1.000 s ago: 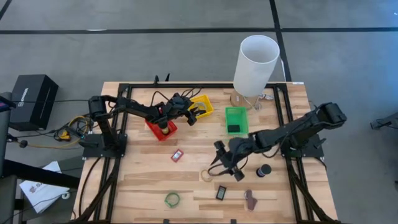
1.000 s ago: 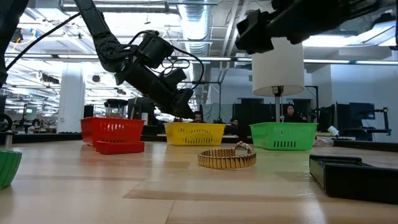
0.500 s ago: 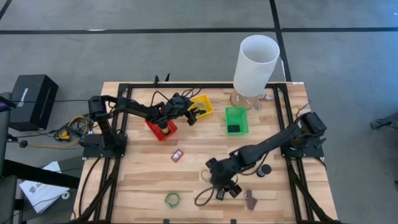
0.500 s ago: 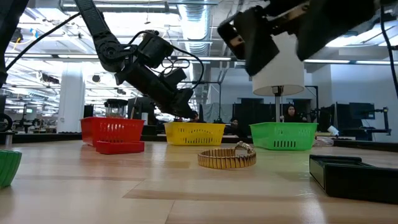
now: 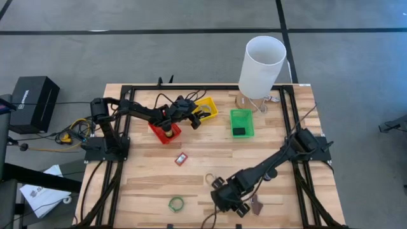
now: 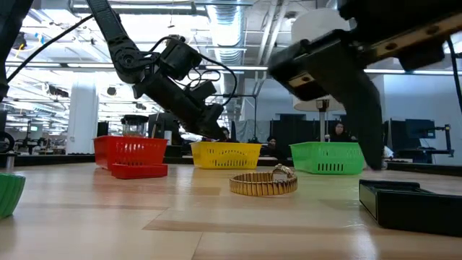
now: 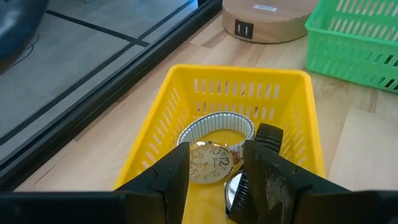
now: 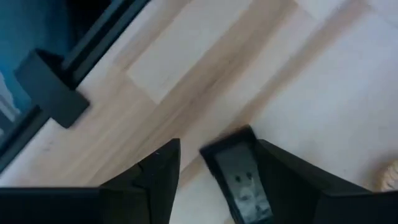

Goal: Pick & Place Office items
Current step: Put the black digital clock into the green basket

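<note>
Swinging down toward the table's front edge, the right gripper [image 8: 214, 163] is now hanging spread over the small dark rectangular piece [image 8: 239, 177], well past the gold watch band [image 6: 264, 182] it was beside a second ago. The left gripper [image 7: 216, 163] is staying parted over the yellow bin [image 7: 161, 118], two watches [image 7: 211, 160] inside.

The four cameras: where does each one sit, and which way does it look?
High: above the table, straight down; both arms.
Low: table height, level across; both arms.
Left wrist: between its jaws, into the yellow bin.
Right wrist: between its jaws, onto a dark rectangular piece.
High, low and left wrist share the yellow bin.
</note>
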Controlling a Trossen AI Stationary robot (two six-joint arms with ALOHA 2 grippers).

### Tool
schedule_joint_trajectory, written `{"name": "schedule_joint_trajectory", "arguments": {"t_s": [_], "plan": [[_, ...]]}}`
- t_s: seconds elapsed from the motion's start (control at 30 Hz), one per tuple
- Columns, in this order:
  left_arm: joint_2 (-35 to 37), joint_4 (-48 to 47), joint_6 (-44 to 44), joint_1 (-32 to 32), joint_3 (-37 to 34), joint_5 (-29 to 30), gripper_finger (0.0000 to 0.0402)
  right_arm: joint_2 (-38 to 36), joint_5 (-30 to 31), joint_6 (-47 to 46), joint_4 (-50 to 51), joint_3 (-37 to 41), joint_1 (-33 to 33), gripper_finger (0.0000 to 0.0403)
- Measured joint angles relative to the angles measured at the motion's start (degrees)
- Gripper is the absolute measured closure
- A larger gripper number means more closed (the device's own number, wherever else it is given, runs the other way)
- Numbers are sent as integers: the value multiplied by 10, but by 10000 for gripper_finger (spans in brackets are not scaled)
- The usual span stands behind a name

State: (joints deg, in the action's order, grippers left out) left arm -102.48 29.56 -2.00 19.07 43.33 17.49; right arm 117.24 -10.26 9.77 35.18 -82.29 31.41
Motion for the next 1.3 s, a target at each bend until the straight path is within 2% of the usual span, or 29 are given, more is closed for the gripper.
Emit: {"name": "schedule_joint_trajectory", "arguments": {"t_s": [0.17,0.33,0.83,1.3], "plan": [[0,4,-3,0,0,0,257,22,16,60,11,-16,14,181],[0,5,-4,0,0,0,257,17,76,100,45,-21,18,164],[0,9,-4,0,0,0,257,21,88,122,53,-21,5,163],[0,14,2,-5,0,-1,257,19,81,128,2,17,-24,163]]}}
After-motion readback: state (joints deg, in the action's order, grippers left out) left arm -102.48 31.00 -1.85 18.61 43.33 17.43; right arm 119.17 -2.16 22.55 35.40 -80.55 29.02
